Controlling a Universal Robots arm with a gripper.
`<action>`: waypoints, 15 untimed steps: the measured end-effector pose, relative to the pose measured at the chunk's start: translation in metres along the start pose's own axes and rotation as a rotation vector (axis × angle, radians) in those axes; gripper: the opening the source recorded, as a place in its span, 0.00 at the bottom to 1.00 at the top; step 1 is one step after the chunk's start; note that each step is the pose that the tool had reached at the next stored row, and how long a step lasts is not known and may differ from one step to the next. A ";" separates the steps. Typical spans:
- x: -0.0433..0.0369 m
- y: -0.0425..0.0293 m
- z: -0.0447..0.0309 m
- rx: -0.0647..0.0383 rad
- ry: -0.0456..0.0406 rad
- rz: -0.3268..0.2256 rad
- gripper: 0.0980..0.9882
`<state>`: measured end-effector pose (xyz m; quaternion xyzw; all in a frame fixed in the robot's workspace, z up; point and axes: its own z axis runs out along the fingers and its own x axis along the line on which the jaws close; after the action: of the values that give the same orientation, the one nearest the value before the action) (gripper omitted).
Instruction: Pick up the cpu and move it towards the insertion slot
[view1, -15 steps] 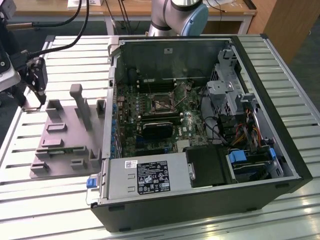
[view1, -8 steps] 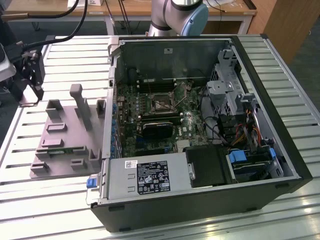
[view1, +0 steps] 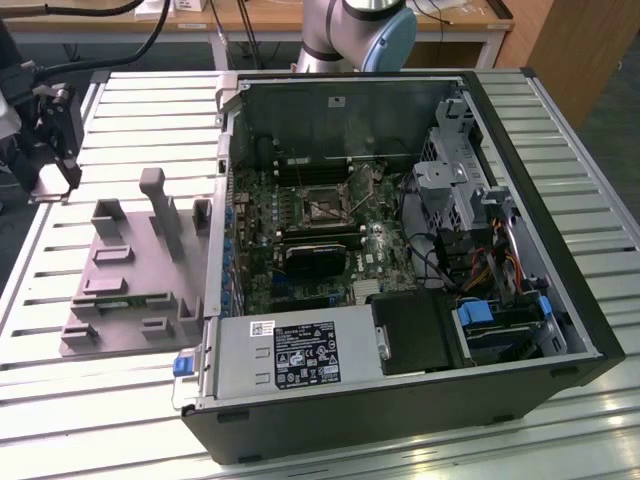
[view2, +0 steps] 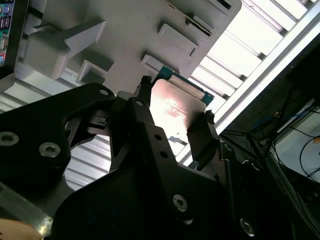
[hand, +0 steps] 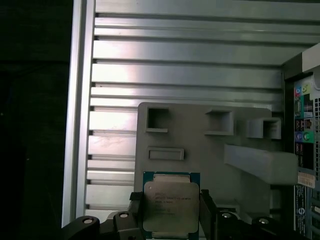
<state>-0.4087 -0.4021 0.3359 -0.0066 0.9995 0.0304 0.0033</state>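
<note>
cpu (hand: 171, 202) clamped in the hand (hand: 171, 212), between its fingers, above the grey tray (hand: 200, 150)

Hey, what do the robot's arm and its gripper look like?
The arm is rounded silver-grey metal with a pale blue joint cap. The gripper is matte black and angular, with blocky fingers and silver hex screws. A thick black cable runs towards it in the exterior view.

The exterior view overlooks the case (view1: 400, 425) and fixture (view1: 125, 290); both wrist views closely face the fixture (view2: 125, 20) (hand: 200, 147).
</note>
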 end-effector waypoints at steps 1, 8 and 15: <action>0.0000 0.0001 -0.0018 0.000 -0.0001 0.000 0.49; -0.0001 0.0015 -0.0143 0.000 -0.0004 0.000 0.49; -0.0002 0.0029 -0.0289 0.000 -0.0009 0.000 0.49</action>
<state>-0.4087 -0.4010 0.3650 -0.0066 0.9995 0.0304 0.0037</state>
